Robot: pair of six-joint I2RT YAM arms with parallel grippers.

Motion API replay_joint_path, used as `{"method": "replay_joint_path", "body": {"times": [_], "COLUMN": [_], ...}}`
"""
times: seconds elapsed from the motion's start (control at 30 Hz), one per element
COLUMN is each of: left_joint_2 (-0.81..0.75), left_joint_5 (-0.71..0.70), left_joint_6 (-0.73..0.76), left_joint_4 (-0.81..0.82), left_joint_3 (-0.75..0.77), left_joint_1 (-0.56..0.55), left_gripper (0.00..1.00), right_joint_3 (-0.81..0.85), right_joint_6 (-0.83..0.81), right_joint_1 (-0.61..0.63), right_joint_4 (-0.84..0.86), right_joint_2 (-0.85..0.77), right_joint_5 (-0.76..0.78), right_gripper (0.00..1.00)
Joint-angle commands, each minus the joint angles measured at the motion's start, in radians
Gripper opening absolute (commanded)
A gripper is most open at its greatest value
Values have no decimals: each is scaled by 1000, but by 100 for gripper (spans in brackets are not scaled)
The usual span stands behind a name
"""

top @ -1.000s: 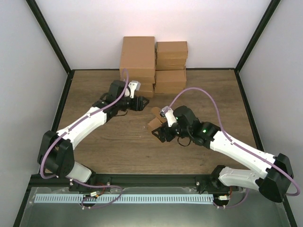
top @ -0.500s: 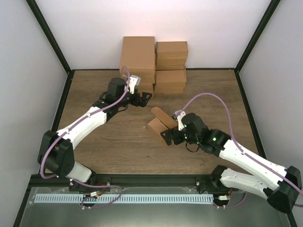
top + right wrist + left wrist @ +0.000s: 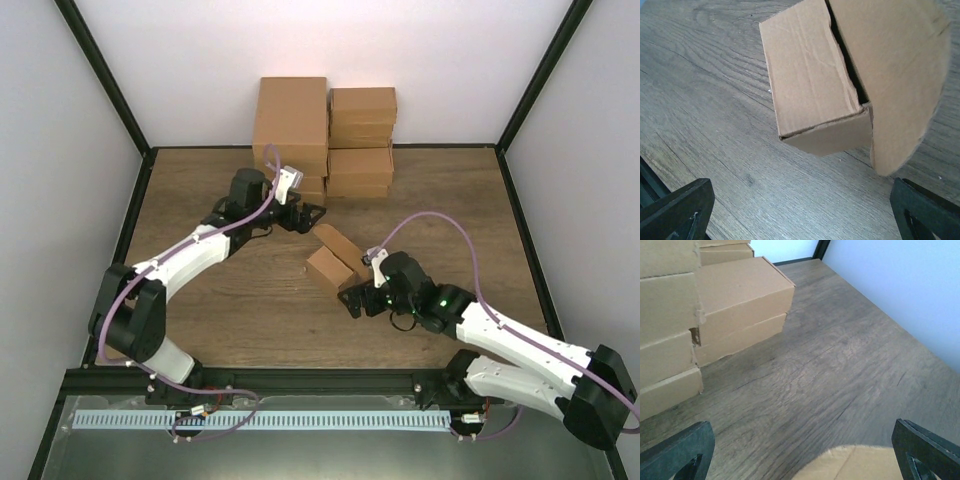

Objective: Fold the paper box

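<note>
Stretching over the bench (image 3: 250,320), we hold left hand (image 3: 312,213) and right hand (image 3: 352,300) spread wide, the paper box (image 3: 332,264) lying free between them.

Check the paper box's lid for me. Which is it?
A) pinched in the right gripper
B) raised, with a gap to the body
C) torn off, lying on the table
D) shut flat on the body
B: in the right wrist view the lid flap of the paper box stands up off the body, a dark gap between them, nothing gripping it.
</note>
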Motion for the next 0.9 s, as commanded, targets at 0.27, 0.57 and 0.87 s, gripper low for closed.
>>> {"method": "replay_joint_path", "body": {"times": [0.27, 0.57, 0.87], "left_joint_2": [86, 170, 155], "left_joint_5": [161, 280, 304], "left_joint_6": [82, 127, 114], "left_joint_4": [76, -10, -45], "left_joint_3": [-1, 69, 22], "left_joint_1": [11, 12, 7], "left_gripper": [100, 90, 65], "right_joint_3": [-109, -104, -79], "right_joint_6": [42, 37, 40], "right_joint_1": [-4, -4, -4], "right_joint_4": [152, 161, 168], "right_joint_2": [-100, -72, 6], "right_joint_5": [17, 34, 39], "right_gripper": [100, 100, 100]}}
